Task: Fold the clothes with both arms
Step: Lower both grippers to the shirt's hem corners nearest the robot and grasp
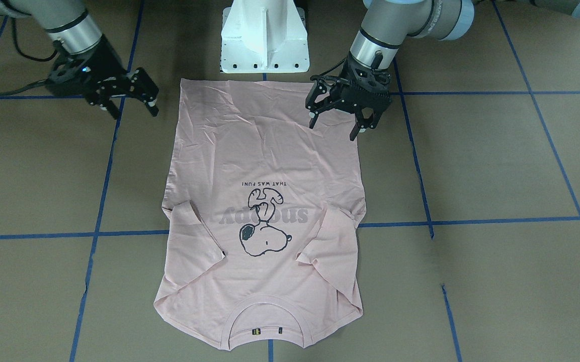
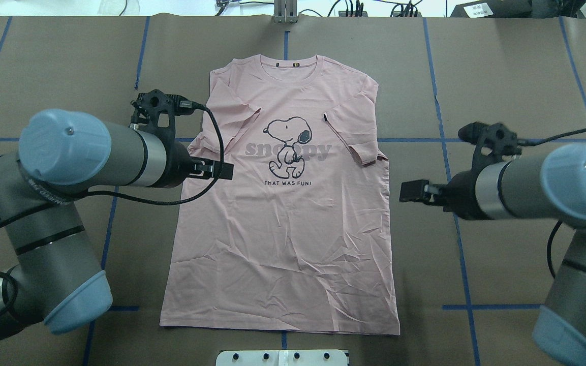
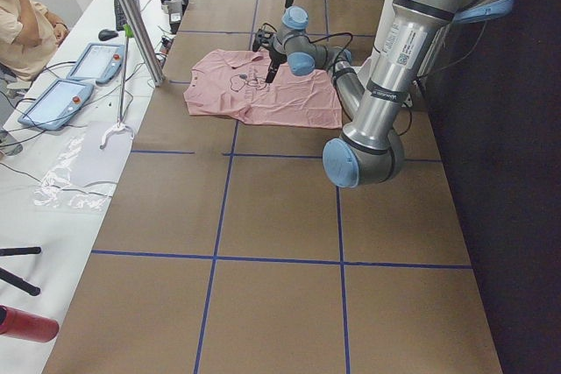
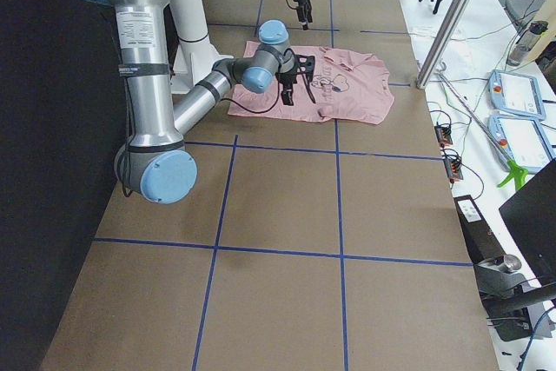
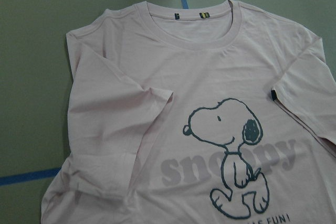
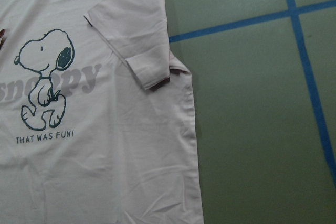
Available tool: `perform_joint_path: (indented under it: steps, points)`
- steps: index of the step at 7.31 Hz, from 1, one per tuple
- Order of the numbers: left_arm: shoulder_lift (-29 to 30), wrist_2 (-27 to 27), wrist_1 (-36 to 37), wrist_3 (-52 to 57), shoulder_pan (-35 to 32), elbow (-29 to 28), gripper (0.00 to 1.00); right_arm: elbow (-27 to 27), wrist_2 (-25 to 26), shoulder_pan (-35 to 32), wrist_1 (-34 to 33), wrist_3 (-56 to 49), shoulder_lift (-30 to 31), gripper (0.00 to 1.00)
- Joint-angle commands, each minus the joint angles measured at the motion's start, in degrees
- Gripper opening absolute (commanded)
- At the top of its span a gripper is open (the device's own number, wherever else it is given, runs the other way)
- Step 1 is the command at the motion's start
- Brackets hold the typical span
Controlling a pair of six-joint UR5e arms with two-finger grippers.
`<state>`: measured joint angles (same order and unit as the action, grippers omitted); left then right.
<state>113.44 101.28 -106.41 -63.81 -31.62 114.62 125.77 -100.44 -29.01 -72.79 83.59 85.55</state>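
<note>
The left tool (image 1: 333, 128) hangs with its jaws spread wide and nothing between them. One of its fingertips (image 1: 312, 123) shows over the cloth and the other just past the cloth's side edge. From the front it seems to stand clear of the fabric, though none of the views shows for certain whether a tip touches. The right tool (image 1: 135, 113) is also spread wide and empty. It hangs over bare desk (image 1: 496, 166), beside the cloth and apart from it.

Between the two tools and below them lies the pale pink T-shirt (image 1: 264, 166), flat on the desk with its print facing up. Its hem (image 1: 239, 83) is on the tools' side, near the white pedestal base (image 1: 264, 40). Its ribbed collar (image 1: 269, 322) is the part farthest from both tools. The cartoon dog (image 1: 264, 231) and the grey lettering sit beyond the tools, towards the collar. Both short sleeves are folded inward over the chest. The sleeve on the left tool's side (image 1: 327, 241) lies beside the dog, and the sleeve on the right tool's side (image 1: 196, 236) lies opposite it. The body of the shirt is lightly creased.

Neither wrist view shows its own tool's fingers. The left one looks down on the collar, one folded sleeve and the dog. The right one looks down on the other folded sleeve, the side seam and a blue tape line (image 1: 471, 221) on the desk.
</note>
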Motion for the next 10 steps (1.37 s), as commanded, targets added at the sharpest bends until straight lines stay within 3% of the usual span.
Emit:
perform_joint_path:
  steps: [1,2,4,5,9,10]
  points:
    - [-6.01,-3.43,-0.03,-5.68,6.27,5.42,1.0,3.24,14.62,16.03,-0.25,12.44,3.63,0.93]
    - [-8.3,-5.37,-0.03,-9.98,9.01,6.31,1.0,3.6,18.06,20.18,-0.34,15.44,5.66,0.91]
    - [-14.18,-11.26,-0.29,-17.63,14.8,6.23,0.76,3.69,20.73,23.03,-0.34,15.73,5.94,0.91]
    - [-15.86,-11.63,-0.29,-19.06,16.66,6.23,0.7,3.69,20.81,23.29,-0.34,16.6,6.03,0.91]
    - [-19.83,-11.9,-0.55,-21.18,21.68,5.36,0.66,3.61,21.61,23.74,-0.34,16.7,6.03,0.92]
    - [-19.84,-11.81,-0.56,-21.62,21.95,5.27,0.6,3.61,22.04,23.65,-0.34,16.7,6.03,0.92]
